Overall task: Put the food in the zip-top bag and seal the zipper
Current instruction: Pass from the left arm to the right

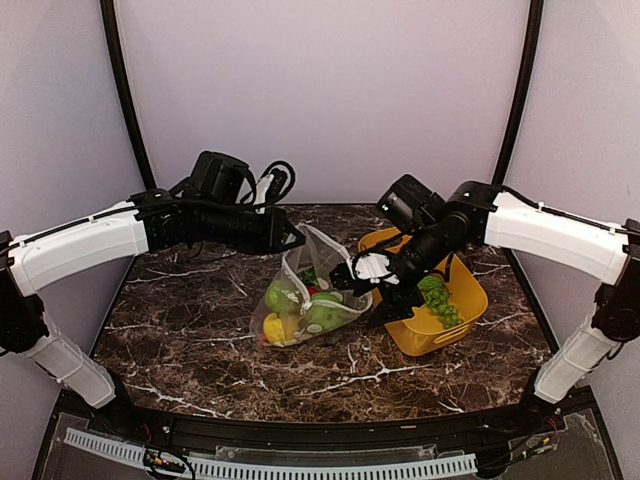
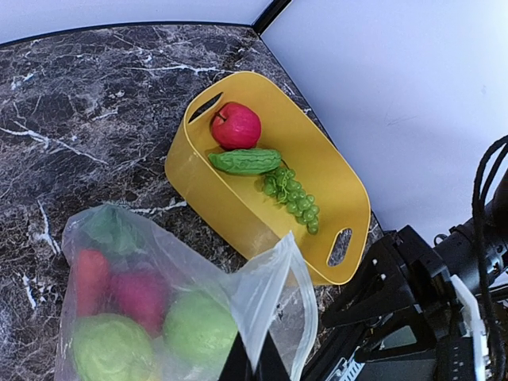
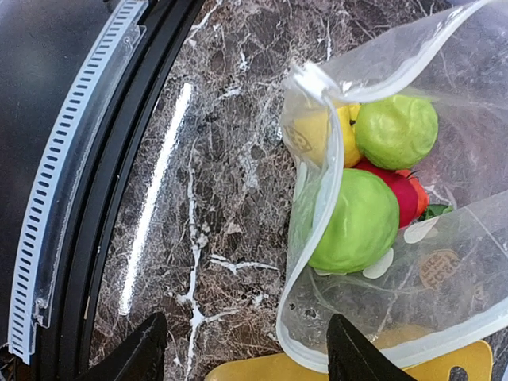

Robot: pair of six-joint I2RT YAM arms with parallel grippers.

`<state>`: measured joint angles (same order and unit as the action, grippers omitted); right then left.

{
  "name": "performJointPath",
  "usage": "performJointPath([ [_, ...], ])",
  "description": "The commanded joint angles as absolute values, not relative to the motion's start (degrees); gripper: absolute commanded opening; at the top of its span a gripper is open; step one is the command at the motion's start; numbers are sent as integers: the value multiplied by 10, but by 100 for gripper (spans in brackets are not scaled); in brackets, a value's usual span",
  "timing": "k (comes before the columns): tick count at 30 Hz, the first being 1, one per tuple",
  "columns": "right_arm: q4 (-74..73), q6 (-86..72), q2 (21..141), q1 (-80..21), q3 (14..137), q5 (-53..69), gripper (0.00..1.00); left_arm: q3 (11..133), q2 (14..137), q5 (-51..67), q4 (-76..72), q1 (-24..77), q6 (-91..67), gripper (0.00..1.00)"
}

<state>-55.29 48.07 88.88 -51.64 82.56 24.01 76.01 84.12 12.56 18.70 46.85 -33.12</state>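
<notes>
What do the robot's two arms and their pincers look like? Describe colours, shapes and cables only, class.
The left arm and right arm have smooth white tubular shells with black joints and black wrists. Looped black cables sit by the left wrist. The left pincer and right pincer each have two plain black fingers.

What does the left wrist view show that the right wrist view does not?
Only the left wrist view: a red apple, a cucumber and green grapes in the yellow basket. Only the right wrist view: the yellow lemon inside the zip-top bag and the slotted strip beyond the marble table. Both: the open bag with green fruit, the table.
</notes>
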Motion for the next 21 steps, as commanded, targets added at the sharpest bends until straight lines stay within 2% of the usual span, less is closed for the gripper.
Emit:
performJointPath([
  [1,-509,478,915,-522,807,197,65,783,844,129,211,471,-316,1],
  [6,-470,458,948,-522,807,200,59,781,846,129,211,471,-317,1],
  [8,-460,453,961,-522,808,205,54,784,848,130,214,471,-317,1],
  [13,-464,436,967,-525,834,215,12,816,860,122,259,471,-304,2],
  [17,-477,433,938,-532,869,228,0,853,878,111,321,471,-302,20],
  [18,-482,433,933,-535,879,227,0,867,886,112,344,471,-302,27],
  [21,-493,433,937,-547,905,220,0,891,902,123,377,473,-299,35],
])
